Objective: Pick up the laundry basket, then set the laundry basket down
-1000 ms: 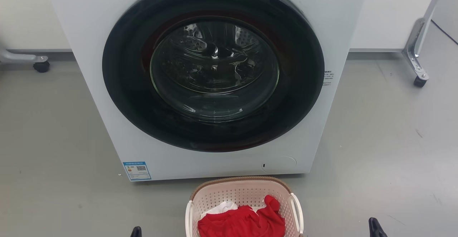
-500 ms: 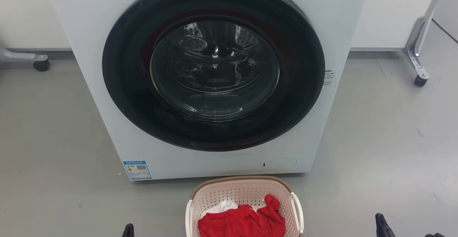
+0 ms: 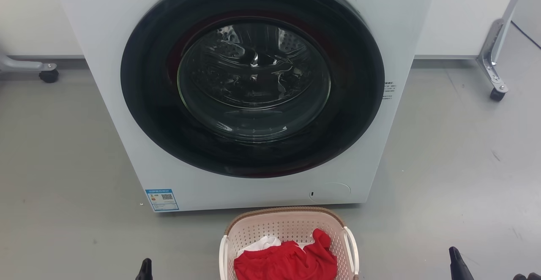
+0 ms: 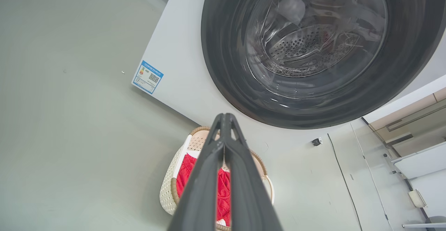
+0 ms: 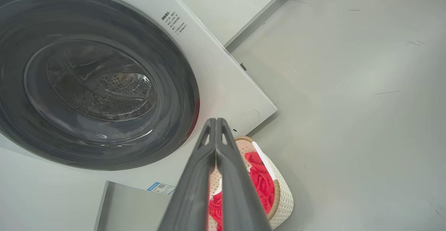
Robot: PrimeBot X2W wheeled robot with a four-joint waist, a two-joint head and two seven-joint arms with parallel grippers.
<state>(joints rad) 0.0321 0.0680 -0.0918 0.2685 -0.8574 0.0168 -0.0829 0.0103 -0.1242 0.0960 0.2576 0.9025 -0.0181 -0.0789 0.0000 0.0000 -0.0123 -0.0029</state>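
As washer (image 3: 105, 60) stands behind, basket (image 3: 283, 211) (laundry (image 3: 287, 263)) sits.

Your head camera faces forward and down, close on the washer (image 3: 253, 102), with the laundry basket (image 3: 287, 225) at 6 o'clock. Your wrist cameras sight along the left claw (image 4: 224, 119) and right claw (image 5: 216, 124) from either side, tilted; all three share washer door and basket.
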